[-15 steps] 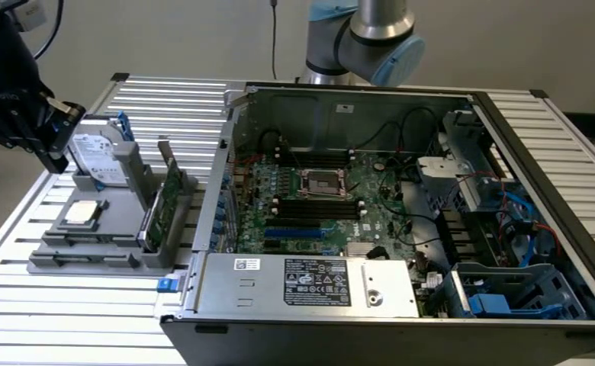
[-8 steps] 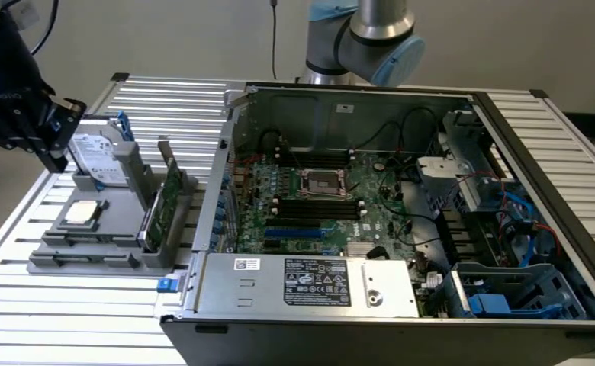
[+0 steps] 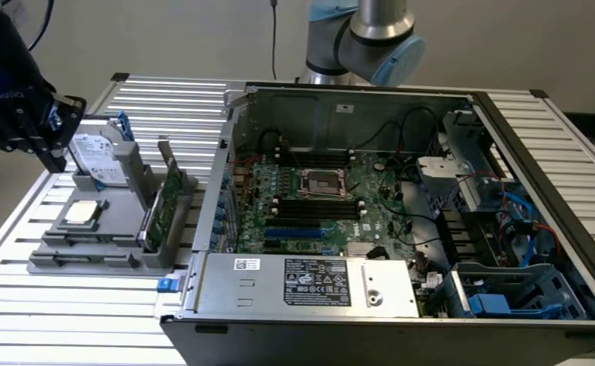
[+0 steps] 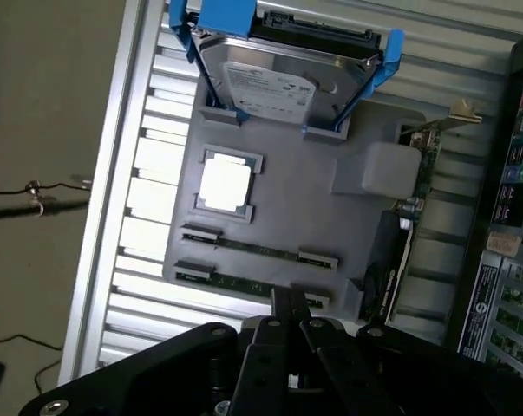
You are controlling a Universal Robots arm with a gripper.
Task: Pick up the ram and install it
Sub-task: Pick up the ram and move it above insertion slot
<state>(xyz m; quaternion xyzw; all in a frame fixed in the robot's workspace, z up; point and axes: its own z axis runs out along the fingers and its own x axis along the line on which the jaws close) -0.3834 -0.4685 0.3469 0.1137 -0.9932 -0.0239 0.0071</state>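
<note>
The gripper (image 4: 286, 305) covers part of a ram (image 4: 237, 282). In the wrist view, the drive carrier (image 4: 226, 17) and the case (image 4: 514, 217) are cut off by the edges. The print on the power supply label (image 3: 318, 283) is too small to read.

This is a robotics lab or test workshop. A jointed silver and pale-blue industrial robot arm (image 3: 374, 34) stands behind a ribbed aluminium slat table (image 3: 63, 313). On the table lies an opened black metal desktop computer case (image 3: 379, 335), its green motherboard (image 3: 328, 206) exposed. Beside it, a grey moulded plastic fixture tray (image 3: 120, 225) holds loose computer parts, among them a silver hard drive in a blue plastic bracket (image 4: 270, 82). Thin black cables (image 4: 35, 206) trail over the bare floor.
</note>
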